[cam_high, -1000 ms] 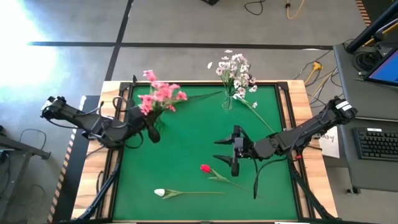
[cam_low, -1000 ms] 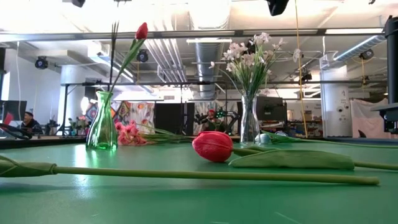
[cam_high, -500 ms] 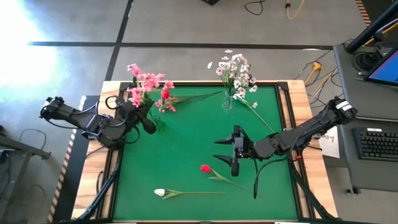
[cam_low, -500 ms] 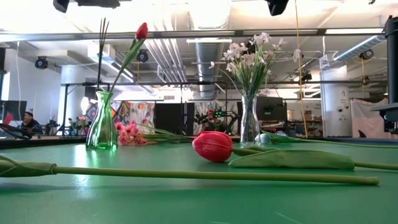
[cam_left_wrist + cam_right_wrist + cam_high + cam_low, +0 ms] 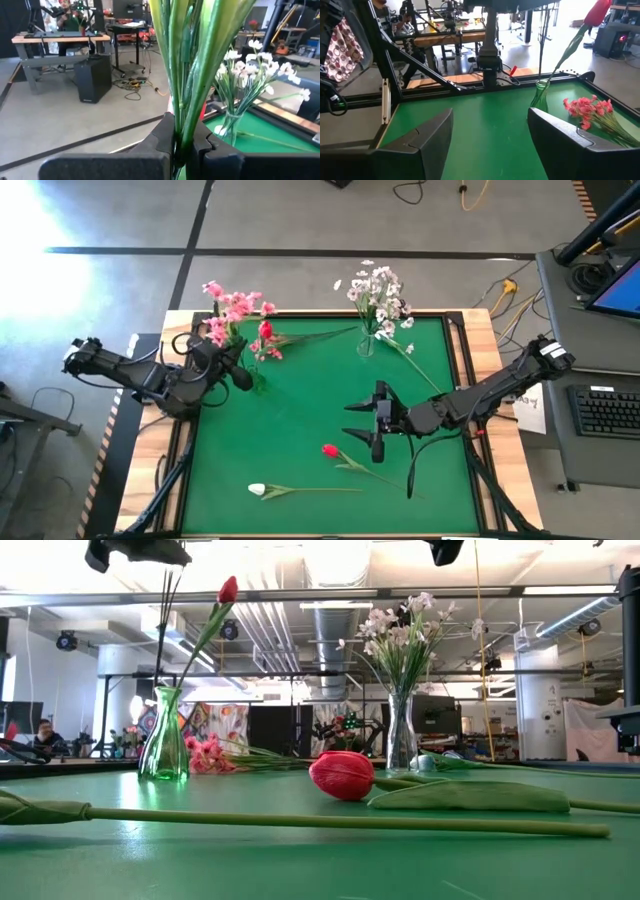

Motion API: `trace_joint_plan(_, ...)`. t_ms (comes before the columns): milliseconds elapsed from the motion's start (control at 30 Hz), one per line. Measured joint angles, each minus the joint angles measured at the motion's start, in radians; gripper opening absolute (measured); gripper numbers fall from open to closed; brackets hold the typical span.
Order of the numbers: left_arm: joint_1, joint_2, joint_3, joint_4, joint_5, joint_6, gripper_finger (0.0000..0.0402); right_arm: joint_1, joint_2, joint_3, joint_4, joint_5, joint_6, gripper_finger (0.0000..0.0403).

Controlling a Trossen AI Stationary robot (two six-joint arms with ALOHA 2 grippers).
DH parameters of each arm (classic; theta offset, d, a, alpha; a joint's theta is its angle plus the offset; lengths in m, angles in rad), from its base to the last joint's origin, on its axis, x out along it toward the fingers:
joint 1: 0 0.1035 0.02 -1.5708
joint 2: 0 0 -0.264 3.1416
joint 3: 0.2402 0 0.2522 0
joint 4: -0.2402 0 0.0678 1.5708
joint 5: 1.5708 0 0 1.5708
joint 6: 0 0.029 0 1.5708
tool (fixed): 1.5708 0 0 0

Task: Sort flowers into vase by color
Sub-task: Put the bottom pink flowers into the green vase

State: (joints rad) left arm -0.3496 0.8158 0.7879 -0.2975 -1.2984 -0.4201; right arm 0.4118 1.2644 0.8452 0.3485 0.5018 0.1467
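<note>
My left gripper (image 5: 238,375) is shut on a bunch of pink-blossomed flowers (image 5: 228,305) over the green vase (image 5: 165,745) at the table's far left. One red tulip (image 5: 228,590) stands in that vase. More pink flowers (image 5: 272,345) lie on the mat beside it. White sprays (image 5: 378,292) stand in the clear vase (image 5: 401,735). A red tulip (image 5: 330,450) and a white bud (image 5: 257,491) lie on the near part of the mat. My right gripper (image 5: 376,420) hangs open above the mat's middle right, pointing toward the green vase. My left gripper pinches the pink bunch's green stems (image 5: 181,131) between its two fingers, coming from the table's left and lying across them. The bunch stands nearly upright, with the blossoms above the fingers. The stems' lower part (image 5: 163,650) runs down to the green vase's mouth.
The green mat (image 5: 300,420) has a raised black frame all round. The loose tulip's leaf and stem (image 5: 470,798) lie just below my right gripper. Free mat lies between the two vases and in the middle. A person sits far behind the table (image 5: 44,735).
My left gripper has swung the pink bunch toward the table's far left corner and stood it more upright. The blossoms, which leaned over the green vase, now sit beyond the far edge, uncovering the red tulip in the vase. My right arm has kept still.
</note>
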Motion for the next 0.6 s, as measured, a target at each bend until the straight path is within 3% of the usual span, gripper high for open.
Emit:
trace_joint_plan(233,0.000,0.000,0.027,0.012,0.000,0.025,0.0001,0.000,0.000,0.000,0.000,0.000,0.000,0.0250)
trace_joint_plan(600,0.005,0.021,-0.006,0.012,-0.001,-0.062,0.0001,0.000,0.000,0.000,-0.003,0.000,0.000,0.0247)
